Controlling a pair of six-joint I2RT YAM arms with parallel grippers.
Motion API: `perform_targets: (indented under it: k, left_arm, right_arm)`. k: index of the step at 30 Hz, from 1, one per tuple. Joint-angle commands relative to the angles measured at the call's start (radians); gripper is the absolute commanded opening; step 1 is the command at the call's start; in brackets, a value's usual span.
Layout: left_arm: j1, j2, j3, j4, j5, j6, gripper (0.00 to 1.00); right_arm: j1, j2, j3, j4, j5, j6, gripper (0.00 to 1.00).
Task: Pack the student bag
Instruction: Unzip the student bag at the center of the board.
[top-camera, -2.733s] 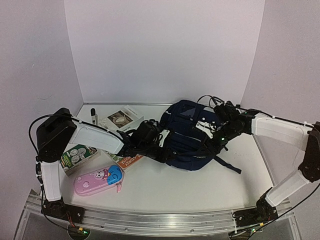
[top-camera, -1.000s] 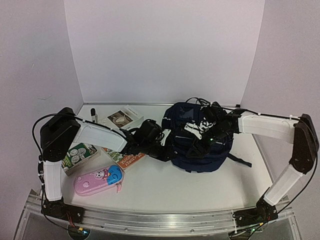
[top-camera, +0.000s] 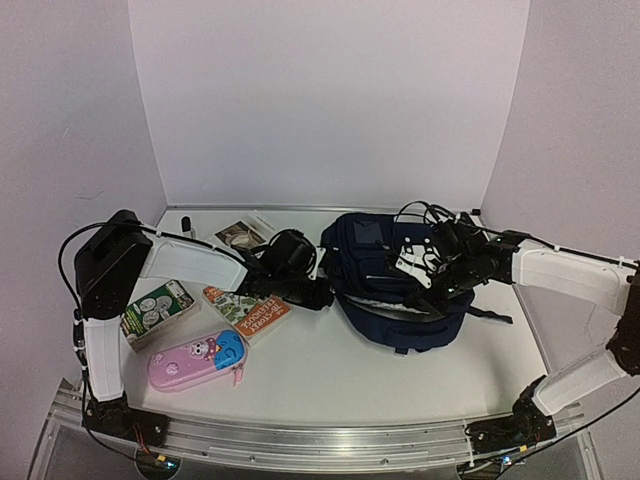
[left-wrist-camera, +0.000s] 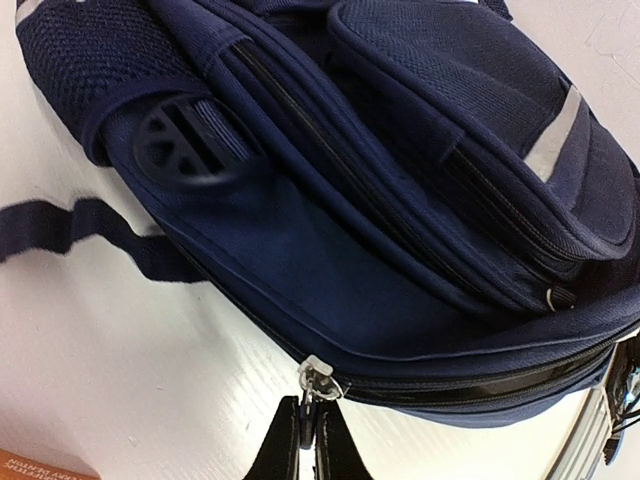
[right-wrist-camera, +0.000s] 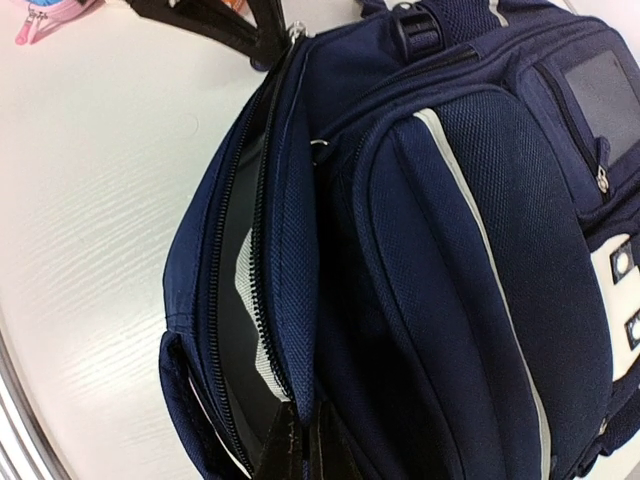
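The navy student bag (top-camera: 385, 262) lies on its back mid-table, grey stripes showing. My left gripper (top-camera: 322, 297) sits at the bag's left edge. In the left wrist view it (left-wrist-camera: 310, 432) is shut on the pale zip pull (left-wrist-camera: 318, 378) of the bag (left-wrist-camera: 380, 250). My right gripper (top-camera: 432, 303) reaches over the bag's near right side. Seen from its own wrist it (right-wrist-camera: 308, 440) is shut on the fabric lip of the bag (right-wrist-camera: 450, 250), beside the main zip. That zip gapes, showing a dark inside with grey lining (right-wrist-camera: 252, 330).
A pink-and-blue pencil case (top-camera: 197, 357) lies front left, an orange book (top-camera: 250, 312) behind it, and a green box (top-camera: 155, 308) further left. A picture card (top-camera: 238, 236) and a marker (top-camera: 186, 222) lie near the back wall. White walls enclose three sides.
My right gripper has closed on the bag's opening edge and drawn it right. The bag has flattened and shifted. The left gripper stays shut on the zip pull, and more of the book shows.
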Motion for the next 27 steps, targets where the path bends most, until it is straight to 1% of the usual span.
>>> perform_targets:
  k: [1,8,12,15,19,23,25,27]
  left_arm:
    - [0.062,0.011,0.054,-0.088,-0.12,0.007,0.0]
    - [0.116,0.083,0.124,-0.112,-0.153,0.005,0.0]
    - [0.149,0.131,0.169,-0.101,-0.134,0.01,0.0]
    - [0.164,0.185,0.253,-0.112,-0.094,0.03,0.0]
    - [0.193,0.292,0.458,-0.157,-0.037,0.055,0.0]
    - [0.21,0.462,0.752,-0.263,0.013,0.085,0.0]
    - [0.22,0.53,0.897,-0.306,0.034,0.089,0.0]
    - [0.234,0.561,0.959,-0.319,0.05,0.078,0.02]
  right_arm:
    - [-0.052,-0.067,-0.007,-0.129,0.043,-0.038,0.0]
    - [-0.074,-0.106,-0.004,-0.189,0.032,-0.043,0.0]
    - [-0.08,-0.11,0.002,-0.199,0.008,-0.03,0.0]
    - [-0.079,-0.097,0.02,-0.196,-0.034,-0.001,0.0]
    - [-0.079,-0.03,0.074,-0.165,-0.095,0.06,0.0]
    - [-0.079,0.061,0.139,-0.111,-0.156,0.154,0.0]
    - [-0.079,0.106,0.173,-0.078,-0.152,0.194,0.0]
    - [-0.079,0.161,0.212,-0.038,-0.106,0.226,0.0]
